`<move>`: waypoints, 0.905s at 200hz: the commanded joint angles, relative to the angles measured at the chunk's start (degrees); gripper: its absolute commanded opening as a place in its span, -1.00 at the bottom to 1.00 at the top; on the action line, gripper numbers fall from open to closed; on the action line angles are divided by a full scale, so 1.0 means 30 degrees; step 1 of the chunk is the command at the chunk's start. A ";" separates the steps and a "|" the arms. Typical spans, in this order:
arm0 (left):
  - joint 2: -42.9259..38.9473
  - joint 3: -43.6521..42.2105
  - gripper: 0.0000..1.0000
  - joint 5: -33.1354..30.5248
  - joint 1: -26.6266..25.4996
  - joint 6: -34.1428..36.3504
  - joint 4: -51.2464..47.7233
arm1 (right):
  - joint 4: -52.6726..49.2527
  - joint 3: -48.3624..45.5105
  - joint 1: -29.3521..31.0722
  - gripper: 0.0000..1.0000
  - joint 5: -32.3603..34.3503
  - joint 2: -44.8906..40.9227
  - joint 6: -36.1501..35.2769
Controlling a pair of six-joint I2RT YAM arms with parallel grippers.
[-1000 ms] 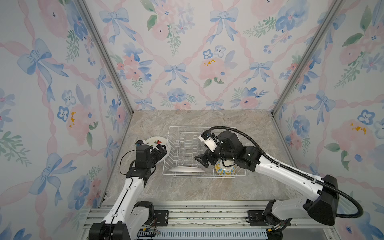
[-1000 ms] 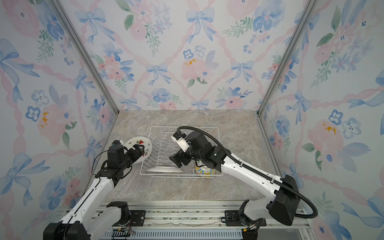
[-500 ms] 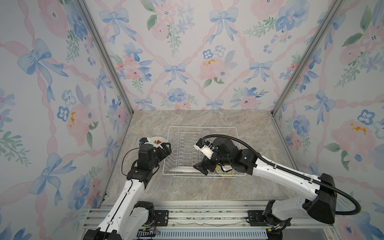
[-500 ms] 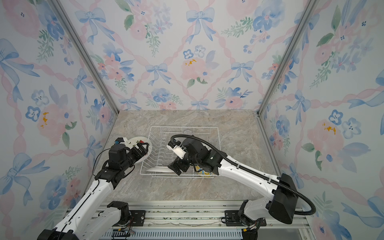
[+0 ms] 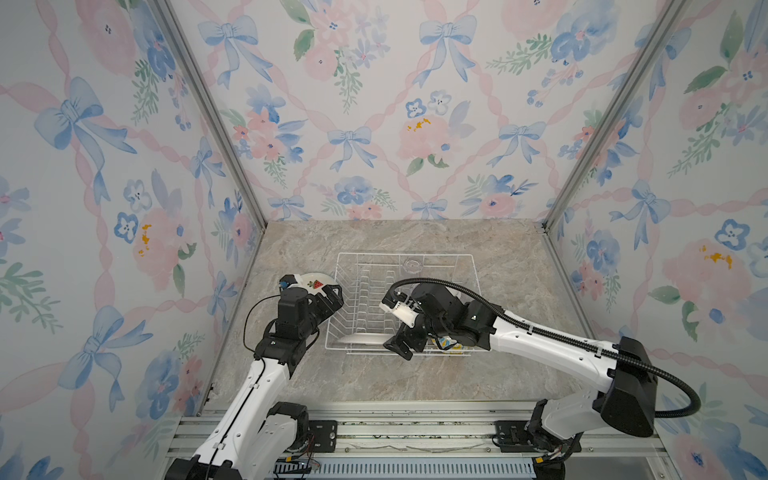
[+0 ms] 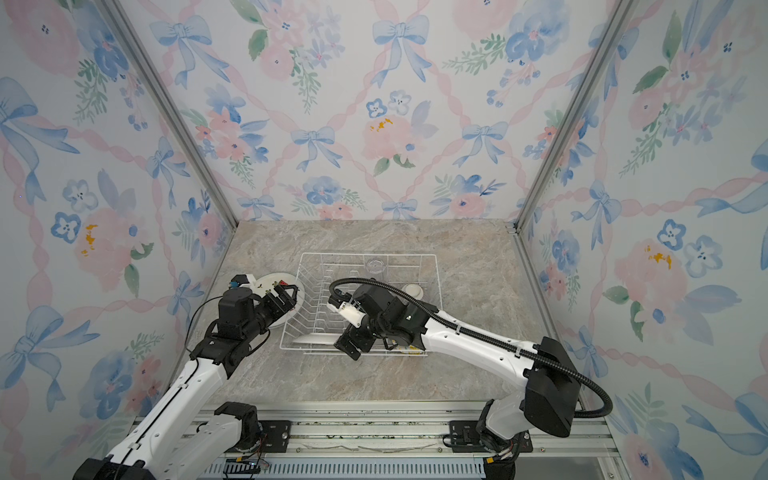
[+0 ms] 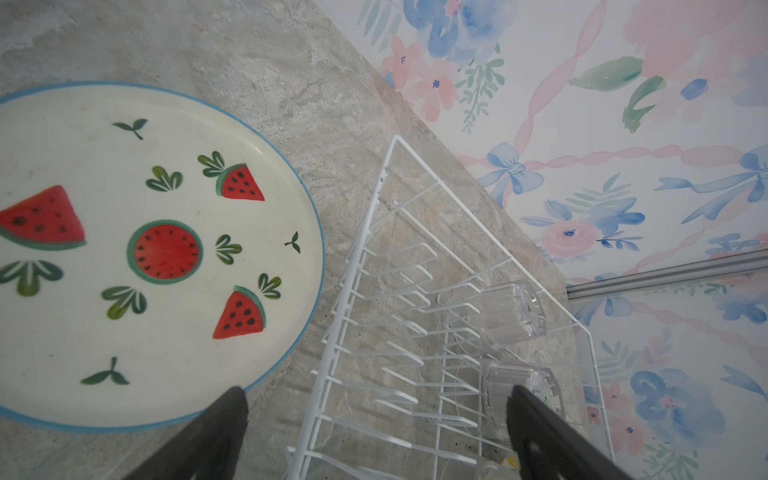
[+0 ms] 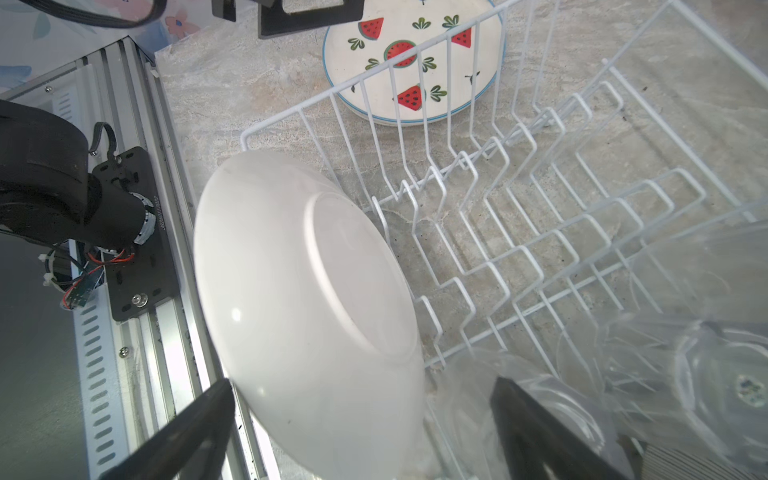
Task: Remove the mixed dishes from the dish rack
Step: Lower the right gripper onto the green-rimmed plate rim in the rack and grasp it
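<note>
**Worktop** (image 5: 415, 374): carries everything listed.

**Dish rack** (image 5: 374, 254) (image 6: 365, 253): stands on the worktop at mid-depth, roughly central.

**Flat plate** (image 5: 313, 280) (image 7: 166, 249): lies on the worktop just beside the rack's left wall, outside it.

**Upright plate** (image 5: 365, 340) (image 8: 299, 299): stands on edge inside the rack, along its front wall, left half.

**Glass** (image 5: 412, 263) (image 7: 507, 316): inside the rack, against the back wall.

**Second glass** (image 7: 519, 390): inside the rack, near the first.

**Bowl** (image 5: 446, 343): inside the rack's front right corner, partly hidden under the right arm.
</note>
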 commanded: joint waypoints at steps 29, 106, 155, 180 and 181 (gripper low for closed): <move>-0.0330 0.0493 0.96 -0.0347 -0.0076 0.0284 -0.0148 | -0.0512 0.0812 0.0402 0.97 0.0888 0.0670 -0.0311; -0.0493 0.0346 0.96 -0.0601 -0.0090 0.0372 -0.0109 | -0.0348 0.1428 0.0569 0.65 0.2091 0.1450 -0.0184; -0.0465 0.0344 0.96 -0.0839 -0.0099 0.0363 -0.0102 | -0.0448 0.1782 0.0962 0.34 0.2929 0.1648 -0.0534; -0.0321 0.0402 0.96 -0.0819 -0.0099 0.0348 -0.0087 | -0.0510 0.1921 0.1222 0.14 0.3204 0.1685 -0.0799; -0.0327 0.0403 0.96 -0.0811 -0.0099 0.0334 -0.0091 | -0.0509 0.1931 0.1235 0.14 0.3204 0.1685 -0.0788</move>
